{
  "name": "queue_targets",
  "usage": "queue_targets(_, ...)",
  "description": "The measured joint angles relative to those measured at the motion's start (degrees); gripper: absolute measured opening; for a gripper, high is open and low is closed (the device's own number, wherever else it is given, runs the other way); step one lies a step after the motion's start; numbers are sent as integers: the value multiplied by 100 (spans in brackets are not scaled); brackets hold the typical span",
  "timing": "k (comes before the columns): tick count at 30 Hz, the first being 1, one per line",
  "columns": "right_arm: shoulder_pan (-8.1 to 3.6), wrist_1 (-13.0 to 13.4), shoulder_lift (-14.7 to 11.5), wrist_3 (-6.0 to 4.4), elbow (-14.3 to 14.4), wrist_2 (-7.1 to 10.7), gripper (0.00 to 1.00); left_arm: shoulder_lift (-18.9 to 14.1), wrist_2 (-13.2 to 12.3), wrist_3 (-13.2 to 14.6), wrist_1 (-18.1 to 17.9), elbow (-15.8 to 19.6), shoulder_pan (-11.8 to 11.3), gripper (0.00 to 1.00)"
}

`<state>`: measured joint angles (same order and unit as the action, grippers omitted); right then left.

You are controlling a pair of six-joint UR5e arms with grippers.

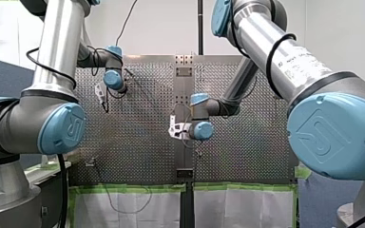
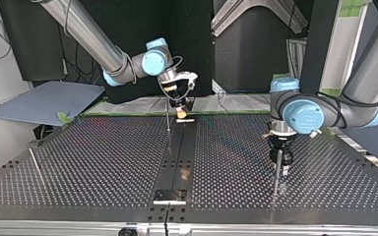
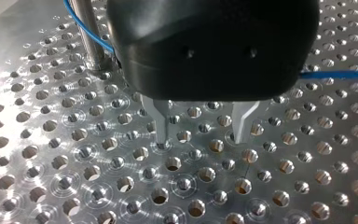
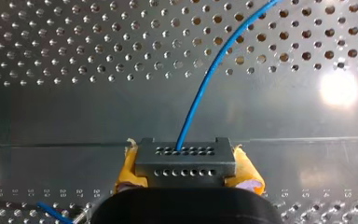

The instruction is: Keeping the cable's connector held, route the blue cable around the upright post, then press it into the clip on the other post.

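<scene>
Well, connector (image 4: 185, 161) clamped between right gripper's (image 4: 186, 169) yellow pads, blue cable (image 4: 205, 79) leading off it. Left gripper (image 3: 200, 128) spread wide, empty, over table (image 3: 74, 177). Cable passes post (image 3: 89, 46), possibly touching; wrap unconfirmed, clip pressing not yet done.

Both built alike: left arm (image 1: 57, 47) & right arm (image 1: 271, 42) are brushed-silver tubes w/ grey joint housings & light-blue round caps (image 1: 62, 128); the big caps carry an embossed logo. Thin blk cables (image 1: 52, 70) loop loosely round each tube, & the right arm's tube bears a small printed label (image 1: 297, 59). The left gripper (image 3: 200, 140) has a rounded matt-blk housing (image 3: 212, 46) w/ two small holes just behind two slim bare-metal fingers (image 3: 161, 121) that taper to the tips. The right gripper (image 4: 185, 168) is blk-bodied too, w/ yellow pads (image 4: 128, 170) on both fingers, edges a bit ragged. A pale bracket (image 1: 99, 90) sits behind each pincer.
</scene>
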<state>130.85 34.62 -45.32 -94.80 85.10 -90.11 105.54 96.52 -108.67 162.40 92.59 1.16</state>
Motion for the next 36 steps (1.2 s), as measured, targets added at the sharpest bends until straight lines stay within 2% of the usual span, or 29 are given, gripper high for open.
queue_targets(2,-14,84,19,-25,63,0,0,0,-1,1,0,0,1,86)
queue_targets(3,-21,118,40,-41,86,1,0,1,-3,2,1,0,1,86)
queue_targets(4,-32,152,80,-60,110,1,0,1,-4,2,5,1,2,94)
queue_targets(7,-48,187,222,-70,140,-7,0,2,9,5,45,1,4,99)
queue_targets(13,-62,233,545,-61,150,-97,0,7,39,12,87,1,4,99)
queue_targets(23,-93,465,1043,-76,148,-156,0,288,79,75,160,-1,68,99)
queue_targets(31,-104,828,1497,-153,145,-202,0,301,97,83,137,-2,65,99)
queue_targets(36,-130,1026,1762,-208,144,-325,0,304,98,81,124,-3,56,99)
